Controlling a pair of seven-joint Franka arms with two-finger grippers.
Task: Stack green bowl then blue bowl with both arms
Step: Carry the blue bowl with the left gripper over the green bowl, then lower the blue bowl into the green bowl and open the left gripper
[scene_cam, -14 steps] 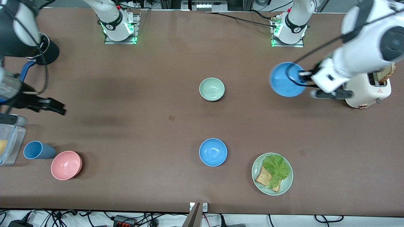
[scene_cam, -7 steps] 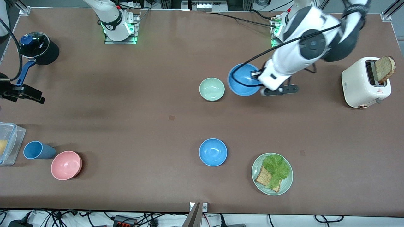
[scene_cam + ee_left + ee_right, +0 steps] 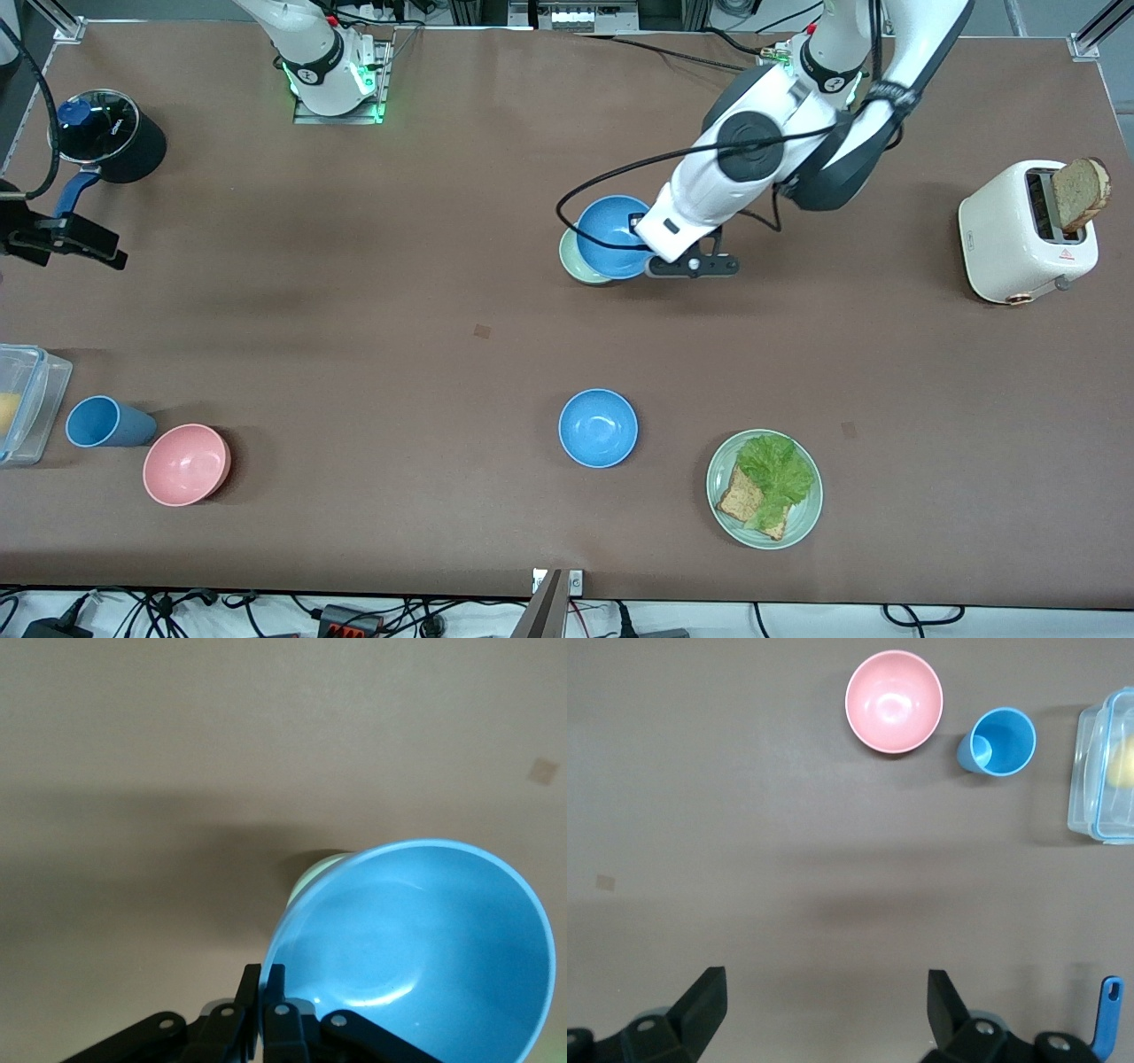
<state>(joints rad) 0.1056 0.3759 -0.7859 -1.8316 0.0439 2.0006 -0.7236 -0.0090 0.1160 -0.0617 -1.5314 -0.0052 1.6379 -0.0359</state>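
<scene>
— Brown matte surface (image 3: pixel 399 354) first, nearest the front camera: what sits there?

— A wide flat green plate (image 3: pixel 802 523) with lettuce and toast, a small round pink bowl (image 3: pixel 186 464) beside a tall narrow blue cup (image 3: pixel 104 422) toward the right arm's end, and a second small round bright blue bowl (image 3: pixel 598 428), all where they were a second ago.

— And farther from the camera?

— The small round pale sage-green bowl (image 3: pixel 573 265) has not moved. The held small round bright blue bowl (image 3: pixel 609 235), which was near the white toaster (image 3: pixel 1019 235) a second ago, now hangs tilted over the green bowl and hides most of it.

— Who carries it?

— The left gripper (image 3: pixel 640 241), jaws clenched on the blue bowl's rim; the left wrist view shows them pinching the edge.

— The other arm?

— The right gripper (image 3: pixel 824 1005) waits with jaws spread wide over the surface at its own end, having drawn back toward the edge near the black lidded pot (image 3: pixel 111 135).
</scene>
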